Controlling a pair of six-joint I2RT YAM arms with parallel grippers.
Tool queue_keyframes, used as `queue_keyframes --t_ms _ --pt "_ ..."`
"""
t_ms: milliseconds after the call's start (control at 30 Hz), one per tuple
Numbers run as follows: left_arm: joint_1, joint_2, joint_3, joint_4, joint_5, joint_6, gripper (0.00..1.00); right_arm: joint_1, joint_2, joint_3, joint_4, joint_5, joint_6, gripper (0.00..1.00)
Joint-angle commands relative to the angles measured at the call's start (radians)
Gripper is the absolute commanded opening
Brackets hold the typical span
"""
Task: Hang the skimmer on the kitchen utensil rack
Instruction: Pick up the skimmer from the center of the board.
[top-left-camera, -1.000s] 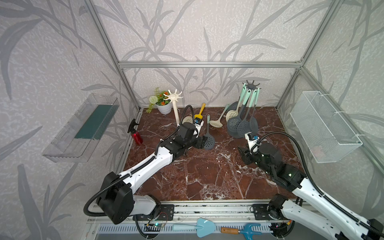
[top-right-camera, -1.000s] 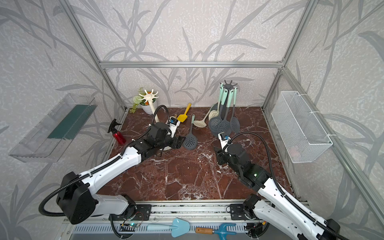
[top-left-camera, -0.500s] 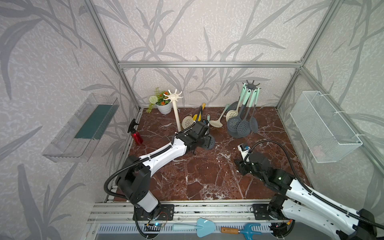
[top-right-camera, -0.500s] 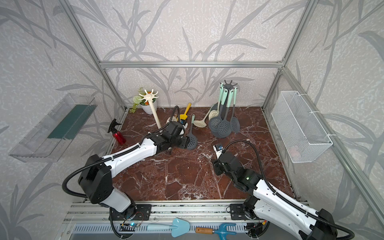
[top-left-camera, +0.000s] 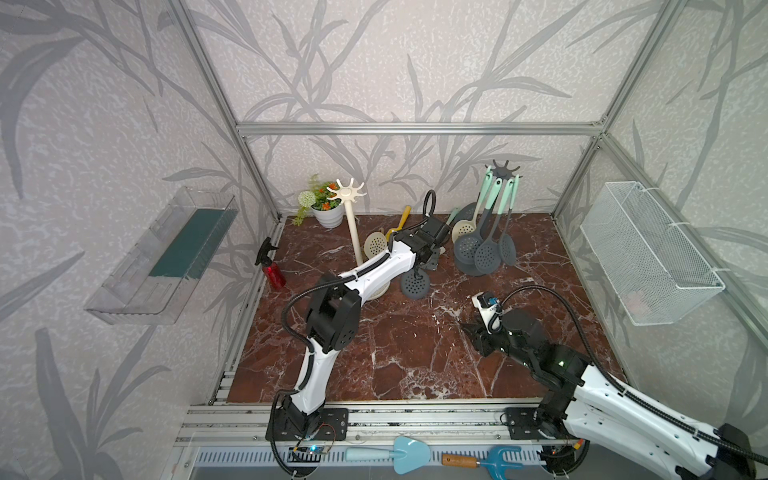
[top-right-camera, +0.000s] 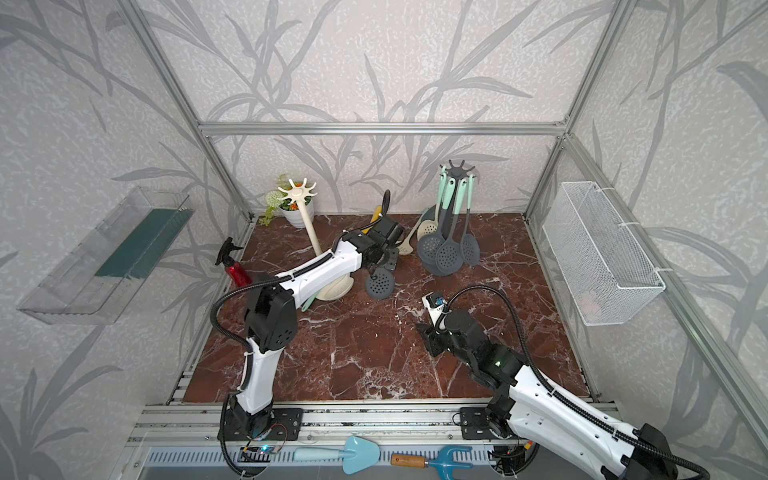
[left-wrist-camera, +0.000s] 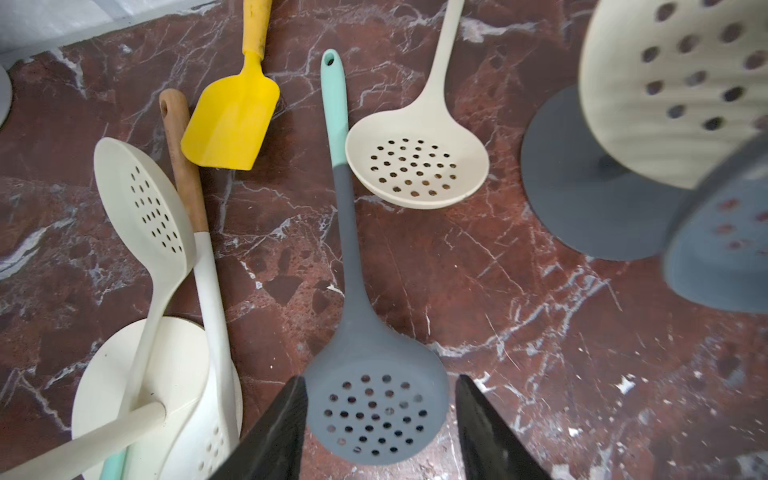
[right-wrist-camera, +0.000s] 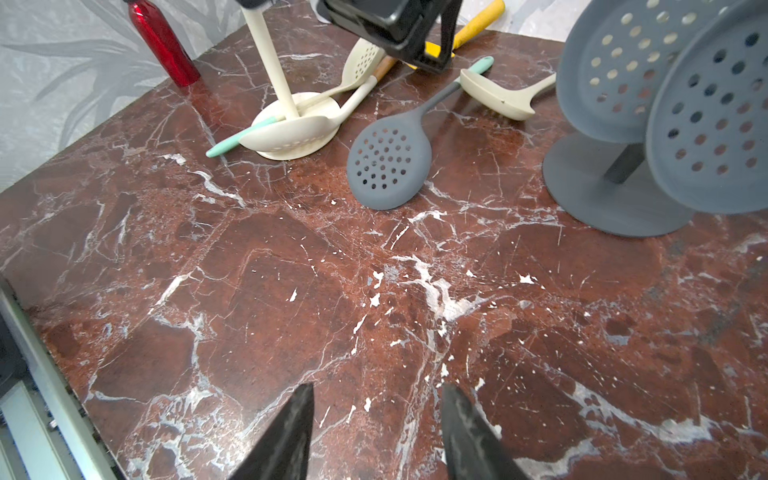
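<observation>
A grey skimmer with a mint handle lies flat on the marble between two racks. My left gripper hovers over it, open, its fingers either side of the perforated head; contact cannot be told. A grey utensil rack stands at the back right with several skimmers hung on it. A cream rack stands to the left with bare hooks. My right gripper is open over bare marble, well short of the skimmer.
Cream skimmers, a wood-handled spoon and a yellow spatula lie round the cream rack's base. A red spray bottle and flower pot stand at the back left. A wire basket hangs on the right wall.
My left arm has reached farther back over the skimmer and its jaws have narrowed. My right arm has drawn back toward the front. The skimmer has not moved.
</observation>
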Motion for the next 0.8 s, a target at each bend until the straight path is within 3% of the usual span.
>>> queue_keyframes --t_ms 0,767 --pt "0.016 0.074 0.100 -0.119 -0.080 -0.013 0.56 0.004 -0.027 -0.017 0.039 -0.039 -0.026 0.51" --pt "0.106 0.450 0.546 -0.209 0.048 0.039 0.43 0.004 -0.023 -0.008 0.048 -0.028 -0.045 0.51"
